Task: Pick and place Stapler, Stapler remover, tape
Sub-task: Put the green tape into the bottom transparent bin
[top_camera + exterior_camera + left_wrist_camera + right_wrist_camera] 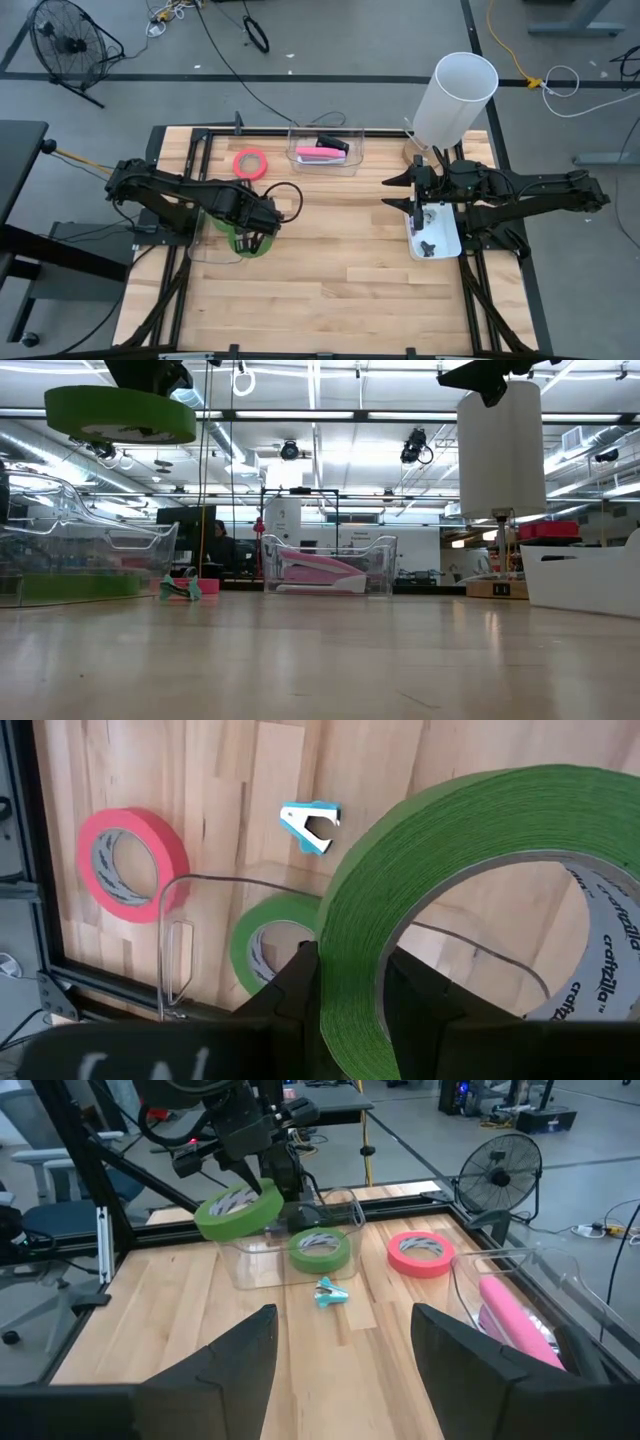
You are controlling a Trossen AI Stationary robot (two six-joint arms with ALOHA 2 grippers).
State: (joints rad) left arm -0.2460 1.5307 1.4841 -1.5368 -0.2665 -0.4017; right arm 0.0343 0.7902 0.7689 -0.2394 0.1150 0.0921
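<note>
Left of centre in the high view, the left gripper (255,232) is clamped on a green tape roll (247,241), carried above a clear bin (205,240) at mid-left; likely held there for dropping in w/ the other green roll. The pink-red roll (250,163) lies flat on the table (330,290) at upper centre-left. The pink stapler (322,153) sits in a second clear bin (325,150) at top centre, long axis left-right. The right gripper (416,205) waits at centre-right over a white tray (436,238), jaws apart, nothing between them.

Low view, upper left: held roll (120,414) hangs level, flat face down, its axis vertical. Stapler (318,571) at centre, long axis across frame. The stapler remover (180,588) lies small at left-centre on the wood.

Left wrist view: one finger (300,985) goes through the roll's hole, so the grip is on the ring wall (470,870). Second green roll (275,945) lies flat in the bin at lower centre. Remover (312,823) at upper centre, its claws toward frame right. Pink-red roll (130,860) at upper left.

Right wrist view: own fingers (240,1355) spread wide at the bottom. Held roll (240,1210) sits slightly tilted at upper left-centre; remover (332,1292) at centre.
</note>
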